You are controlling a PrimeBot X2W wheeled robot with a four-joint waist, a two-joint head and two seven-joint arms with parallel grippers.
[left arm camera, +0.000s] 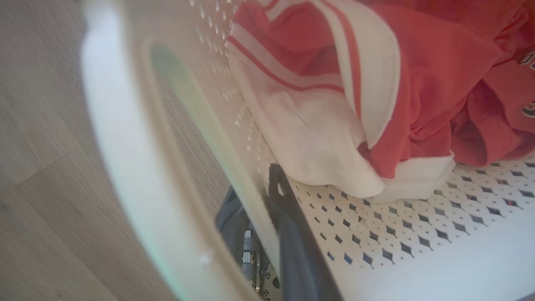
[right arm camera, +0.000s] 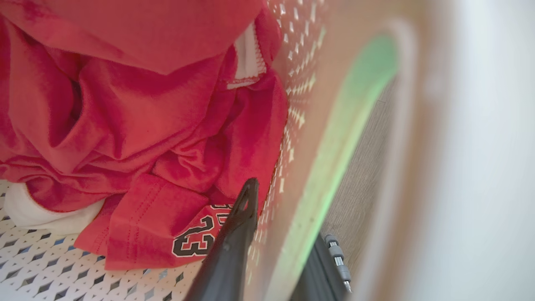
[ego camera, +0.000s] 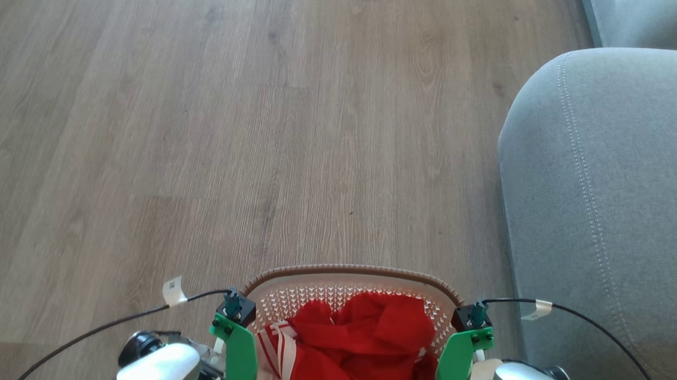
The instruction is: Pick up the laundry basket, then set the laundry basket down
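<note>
Cream-white perforated plastic laundry basket (ego camera: 357,271) with a brown woven-look rim, upright at the head view's lower middle.
Its rounded far end points up that view. Crumpled red-and-white clothes (ego camera: 359,338) lie heaped inside, one red piece printed with a black number. Diamond-shaped holes pattern its bottom and walls. The left claw (left arm camera: 255,190) and right claw (right arm camera: 288,213) each pinch a side wall beside a handle opening, one finger inside, one outside.
</note>
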